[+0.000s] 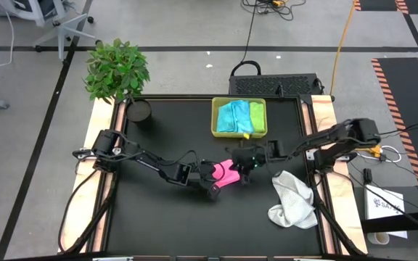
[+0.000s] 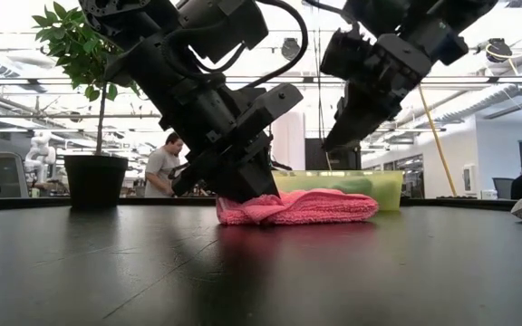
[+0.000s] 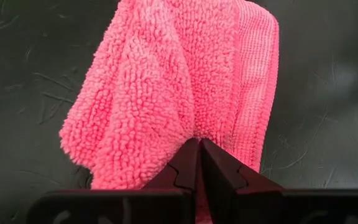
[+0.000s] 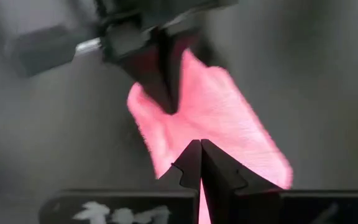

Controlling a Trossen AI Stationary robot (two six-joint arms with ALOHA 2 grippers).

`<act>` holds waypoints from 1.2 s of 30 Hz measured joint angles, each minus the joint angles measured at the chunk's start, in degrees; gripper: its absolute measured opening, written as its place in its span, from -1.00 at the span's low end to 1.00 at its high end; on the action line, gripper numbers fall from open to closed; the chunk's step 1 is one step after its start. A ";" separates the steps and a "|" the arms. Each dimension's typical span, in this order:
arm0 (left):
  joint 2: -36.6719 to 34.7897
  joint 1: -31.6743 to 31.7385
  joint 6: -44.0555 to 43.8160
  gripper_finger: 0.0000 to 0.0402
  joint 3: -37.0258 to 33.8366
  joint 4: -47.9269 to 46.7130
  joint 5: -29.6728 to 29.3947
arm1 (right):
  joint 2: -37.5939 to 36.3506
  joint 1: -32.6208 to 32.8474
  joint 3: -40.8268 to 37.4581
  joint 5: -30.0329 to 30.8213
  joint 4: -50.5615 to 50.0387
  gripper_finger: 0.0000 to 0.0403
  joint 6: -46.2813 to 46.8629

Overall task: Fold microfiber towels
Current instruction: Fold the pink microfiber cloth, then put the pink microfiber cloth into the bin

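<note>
Jaws, as you see them: left gripper [image 1: 210, 190] pinched on the folded pink towel [image 1: 227, 173] at mid-table, right gripper [image 1: 247, 176] closed empty just above its far edge, white towel [image 1: 293, 198] crumpled to the right, tray [image 1: 216, 120] holding blue and green towels behind.

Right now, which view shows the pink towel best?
Left wrist view: the pink towel fills the middle of the frame, its folds and hemmed edge clear. High view shows it small, partly hidden between the tools. Low view shows its side only. Right wrist view is blurred.
</note>
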 joint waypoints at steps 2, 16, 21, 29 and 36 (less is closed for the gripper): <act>0.00 0.13 -0.02 -0.87 0.00 0.34 0.02 | 2.31 1.45 0.00 0.09 2.65 -1.00 1.24; 0.02 0.22 -0.46 -0.87 0.00 0.67 -0.22 | 17.17 4.34 0.28 -0.36 10.48 -1.00 5.81; 0.09 0.24 -0.52 -0.87 0.00 0.91 -0.24 | 14.58 3.58 0.33 -1.72 2.65 -1.00 4.60; 0.07 0.22 -0.60 -0.87 0.00 0.71 -0.45 | 4.32 1.92 -0.09 -1.70 -7.51 -1.00 3.40; 0.07 0.22 -0.57 -0.87 0.00 0.72 -0.44 | -1.95 0.62 0.00 -1.78 -10.75 -0.99 5.44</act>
